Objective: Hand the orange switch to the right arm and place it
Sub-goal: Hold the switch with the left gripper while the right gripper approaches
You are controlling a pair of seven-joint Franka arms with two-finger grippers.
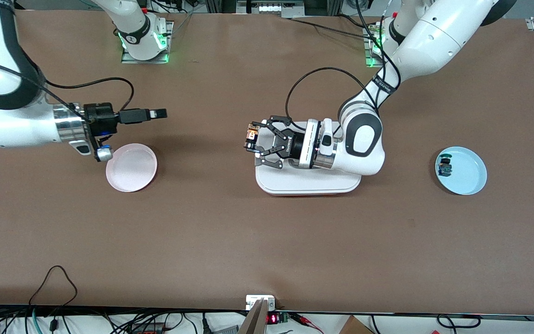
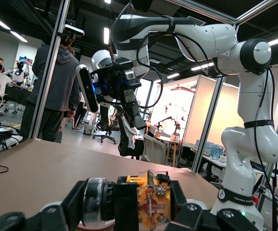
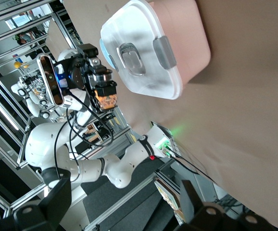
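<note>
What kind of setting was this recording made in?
Most likely a robotics lab: two white Franka arms bolted to a brown table, aluminium frame posts around it, and a bystander standing among desks and office chairs nearby.

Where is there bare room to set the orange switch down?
Bare table lies between the pink plate and the white lidded box, and nearer the front camera. The pink plate is bare too. Crowded: over the box, where the left gripper holds the orange switch.
</note>
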